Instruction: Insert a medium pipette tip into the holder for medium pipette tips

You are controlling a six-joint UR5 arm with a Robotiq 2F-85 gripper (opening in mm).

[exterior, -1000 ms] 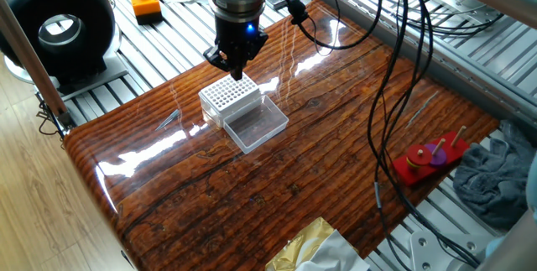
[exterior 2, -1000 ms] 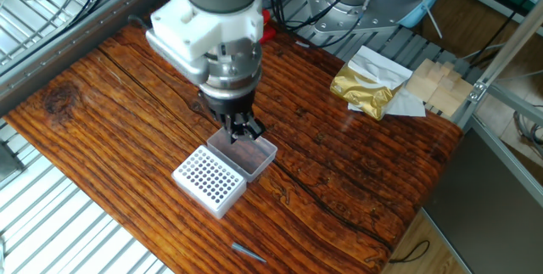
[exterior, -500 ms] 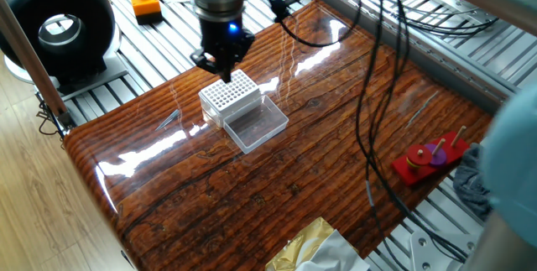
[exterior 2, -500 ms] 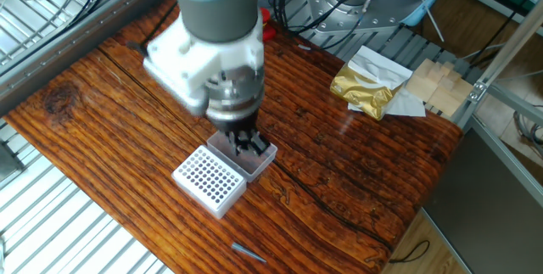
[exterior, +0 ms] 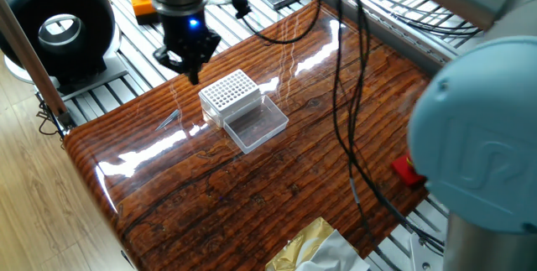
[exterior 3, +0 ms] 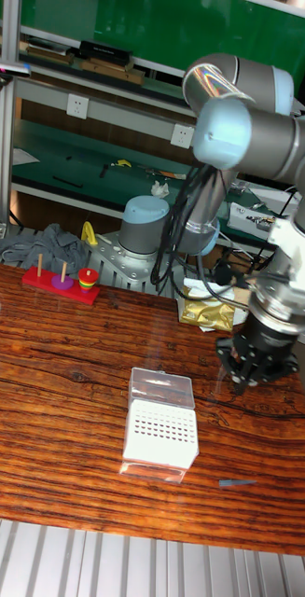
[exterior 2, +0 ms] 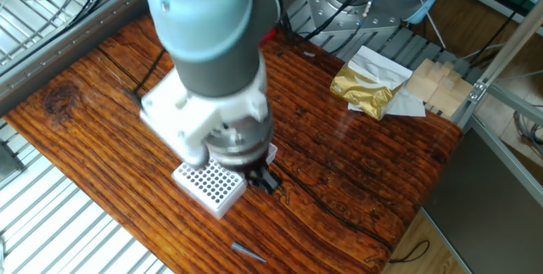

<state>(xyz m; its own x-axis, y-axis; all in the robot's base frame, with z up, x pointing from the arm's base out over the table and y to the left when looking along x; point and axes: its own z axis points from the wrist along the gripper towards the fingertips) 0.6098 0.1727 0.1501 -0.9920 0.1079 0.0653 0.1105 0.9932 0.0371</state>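
Note:
The holder for medium pipette tips (exterior: pixel 228 92) (exterior 2: pixel 208 187) (exterior 3: pixel 161 427) is a small clear box with a white hole grid, standing on the wooden table. Its clear lid (exterior: pixel 256 124) (exterior 3: pixel 159 384) lies open beside it. A small dark pipette tip (exterior: pixel 170 120) (exterior 2: pixel 244 249) (exterior 3: pixel 236 483) lies flat on the table, apart from the holder. My gripper (exterior: pixel 194 73) (exterior 2: pixel 270 184) (exterior 3: pixel 244 384) points down above the table just off the holder's side, well above the lying tip. Its fingers meet at a point and nothing shows between them. In the other fixed view the arm hides the lid.
A black round device (exterior: pixel 59 23) and an orange box with a red button (exterior: pixel 144 1) stand beyond the table edge. A gold foil bag (exterior 2: pixel 366 87), wooden blocks (exterior 2: pixel 437 83), a ring-stacking toy (exterior 3: pixel 63 280) and a grey cloth (exterior 3: pixel 40 247) lie around the table. Cables hang over it.
The gripper has moved sideways from above the holder's grid to a spot off its side, nearer the side where the tip lies. Holder and tip have not moved.

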